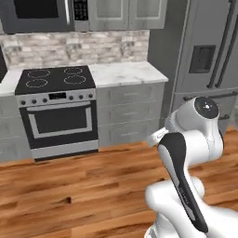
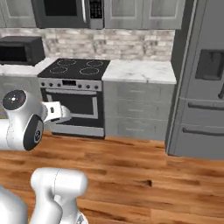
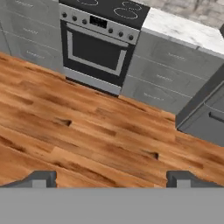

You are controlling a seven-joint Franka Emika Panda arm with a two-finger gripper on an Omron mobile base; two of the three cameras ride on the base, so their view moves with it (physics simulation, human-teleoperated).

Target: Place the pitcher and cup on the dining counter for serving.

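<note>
While our gripper (image 3: 111,177) is hanging empty, jaws wide, we are facing the stove (image 3: 98,41); the pitcher's direction is unclear.

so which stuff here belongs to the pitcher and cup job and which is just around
Job:
open two-finger tool, holding nothing

Just around:
black-topped stove with oven
black microwave on the counter
grey steel fridge
white marble worktop
wooden plank floor

No text, label or number is legible on anything here.
</note>
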